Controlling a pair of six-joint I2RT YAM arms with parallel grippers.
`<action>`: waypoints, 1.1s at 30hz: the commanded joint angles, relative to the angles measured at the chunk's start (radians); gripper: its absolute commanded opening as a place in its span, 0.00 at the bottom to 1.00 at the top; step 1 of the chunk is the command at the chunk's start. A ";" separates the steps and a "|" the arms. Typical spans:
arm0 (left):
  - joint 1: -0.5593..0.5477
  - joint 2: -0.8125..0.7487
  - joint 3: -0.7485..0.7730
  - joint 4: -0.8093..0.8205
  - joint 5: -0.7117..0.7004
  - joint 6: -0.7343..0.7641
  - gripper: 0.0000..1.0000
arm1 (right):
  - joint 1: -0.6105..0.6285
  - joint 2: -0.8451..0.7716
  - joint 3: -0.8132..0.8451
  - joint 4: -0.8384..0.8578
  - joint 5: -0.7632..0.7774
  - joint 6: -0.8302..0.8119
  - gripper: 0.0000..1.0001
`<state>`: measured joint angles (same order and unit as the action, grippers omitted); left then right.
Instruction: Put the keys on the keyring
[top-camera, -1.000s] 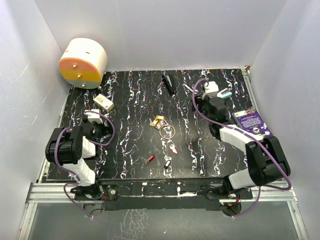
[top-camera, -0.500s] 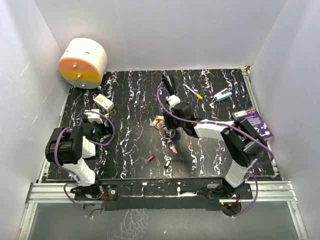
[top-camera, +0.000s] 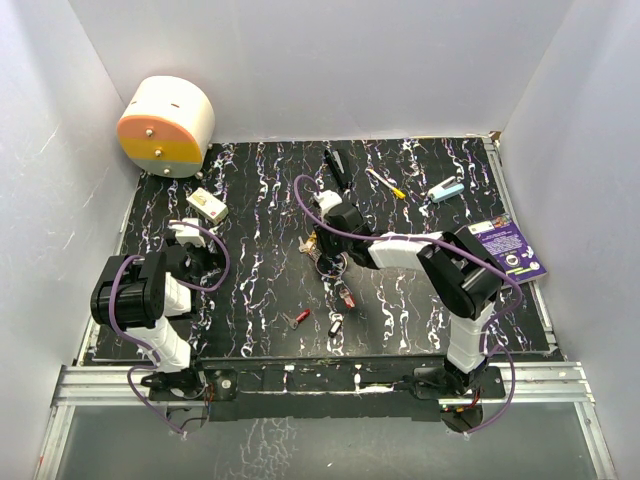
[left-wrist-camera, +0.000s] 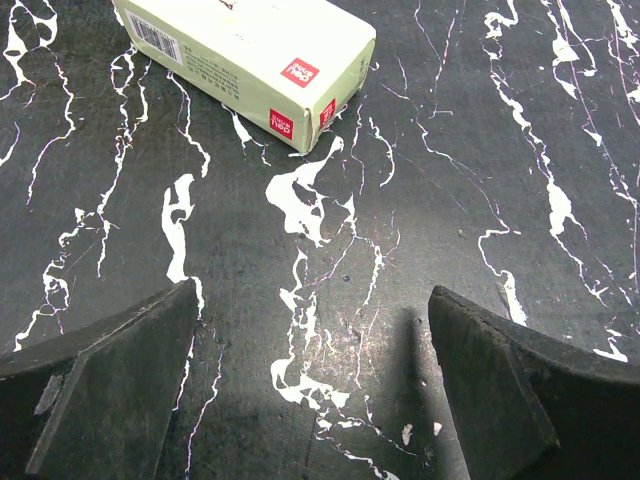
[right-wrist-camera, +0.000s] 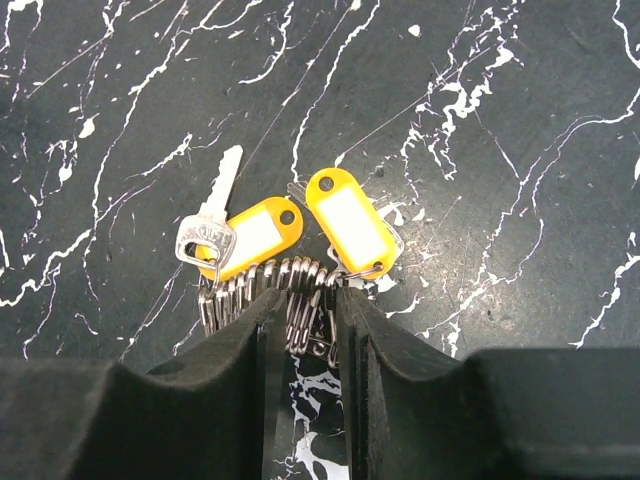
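Note:
In the right wrist view the keyring shows as a bunch of silver wire clips (right-wrist-camera: 300, 285) with two yellow tags (right-wrist-camera: 350, 222) and a silver key (right-wrist-camera: 210, 225) hanging from it. My right gripper (right-wrist-camera: 305, 325) has its fingers closing around one end of that clip bunch, near the table's middle (top-camera: 328, 260). Loose keys lie nearer the front: a red one (top-camera: 300, 317), a pinkish one (top-camera: 347, 296) and a black one (top-camera: 335, 326). My left gripper (left-wrist-camera: 315, 380) stands open over bare table at the left (top-camera: 195, 248), holding nothing.
A pale green box (left-wrist-camera: 250, 60) lies just beyond the left gripper. At the back are a white and orange drum (top-camera: 165, 125), a black bar (top-camera: 338, 168), a white stick with a yellow tip (top-camera: 385, 183) and a light blue item (top-camera: 446, 189). A purple card (top-camera: 505, 248) lies at the right.
The right arm swung from the back right to the table's middle, came down over the keyring bunch and narrowed its jaws onto the clips. The left arm stayed still.

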<state>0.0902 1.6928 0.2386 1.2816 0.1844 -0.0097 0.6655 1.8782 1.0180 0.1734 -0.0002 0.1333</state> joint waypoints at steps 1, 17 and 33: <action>0.000 -0.011 0.020 0.015 0.018 0.010 0.97 | -0.001 0.017 0.056 -0.010 0.022 0.005 0.29; -0.001 -0.011 0.019 0.015 0.018 0.010 0.97 | 0.007 0.011 0.093 -0.052 0.029 0.023 0.09; -0.001 -0.011 0.019 0.015 0.018 0.010 0.97 | 0.066 -0.044 0.133 -0.069 0.017 0.048 0.30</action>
<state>0.0902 1.6928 0.2390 1.2816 0.1844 -0.0097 0.6994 1.8896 1.1007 0.0772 0.0071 0.1680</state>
